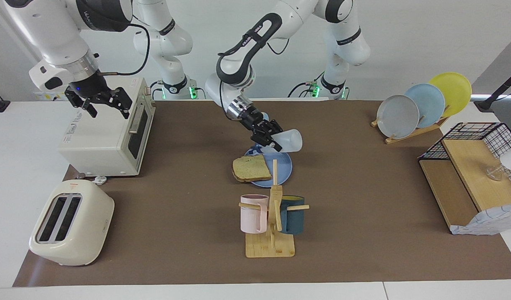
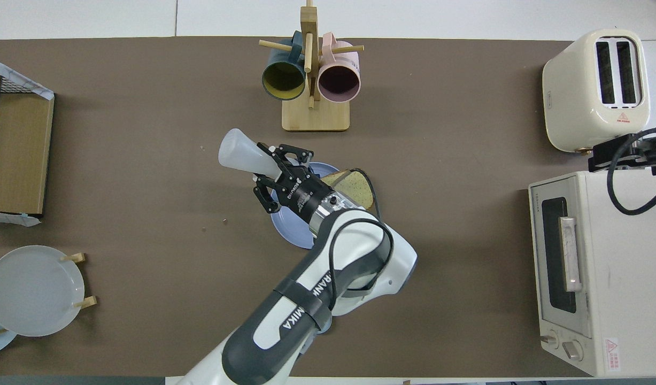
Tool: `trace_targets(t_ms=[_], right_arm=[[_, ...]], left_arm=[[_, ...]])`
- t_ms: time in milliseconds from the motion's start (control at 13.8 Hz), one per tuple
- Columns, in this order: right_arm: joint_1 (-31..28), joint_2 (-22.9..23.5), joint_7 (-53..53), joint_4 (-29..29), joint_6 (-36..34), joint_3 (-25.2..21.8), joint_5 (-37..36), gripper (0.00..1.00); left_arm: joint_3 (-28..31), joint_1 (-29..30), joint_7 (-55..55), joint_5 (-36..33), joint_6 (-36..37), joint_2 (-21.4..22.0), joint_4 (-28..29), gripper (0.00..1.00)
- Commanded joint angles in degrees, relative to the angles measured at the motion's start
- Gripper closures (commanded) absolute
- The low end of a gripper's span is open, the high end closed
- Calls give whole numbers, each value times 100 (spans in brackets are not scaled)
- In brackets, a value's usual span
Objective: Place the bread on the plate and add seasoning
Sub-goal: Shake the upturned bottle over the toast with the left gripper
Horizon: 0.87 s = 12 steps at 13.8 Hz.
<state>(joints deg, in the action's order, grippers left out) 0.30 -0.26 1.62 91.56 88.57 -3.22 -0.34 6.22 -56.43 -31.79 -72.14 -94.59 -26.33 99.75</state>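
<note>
A tan slice of bread (image 1: pixel 252 168) (image 2: pixel 355 186) lies on the round blue plate (image 1: pixel 283 167) (image 2: pixel 286 231) in the middle of the brown mat, overhanging its rim toward the right arm's end. Above the plate my left gripper (image 1: pixel 270 138) (image 2: pixel 278 172) is shut on the seasoning (image 1: pixel 291 141) (image 2: pixel 241 156). This translucent white bottle is tipped nearly sideways, with its base pointing toward the left arm's end. Its cap end is hidden between the fingers. My right gripper (image 1: pixel 105 104) (image 2: pixel 625 154) waits open above the toaster oven.
A wooden mug rack (image 1: pixel 270 243) (image 2: pixel 315 115) with a pink and a dark teal mug stands just farther from the robots than the plate. At the right arm's end are a white toaster oven (image 1: pixel 105 133) (image 2: pixel 600 272) and a cream toaster (image 1: pixel 70 223) (image 2: pixel 597 88). At the left arm's end are upright plates (image 1: pixel 422 104) and a wooden shelf (image 1: pixel 472 183).
</note>
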Motion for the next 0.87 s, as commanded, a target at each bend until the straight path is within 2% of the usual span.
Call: trace_targets(t_ms=[0,218,581,799], right_arm=[[-82,-132,-144,161,64,40,-2,0],[-82,-132,-144,161,64,40,7,0],[-82,-132,-144,161,64,40,-2,0],[-82,-132,-144,161,64,40,7,0]], left_arm=[[-42,334,6,-360,-173,-74,-26,100],[-68,230,6,-292,-86,-74,-35,100],[-68,-1077,6,445,414,13,-53,100],[-68,-1414,-3,658,635,23,-218,100]])
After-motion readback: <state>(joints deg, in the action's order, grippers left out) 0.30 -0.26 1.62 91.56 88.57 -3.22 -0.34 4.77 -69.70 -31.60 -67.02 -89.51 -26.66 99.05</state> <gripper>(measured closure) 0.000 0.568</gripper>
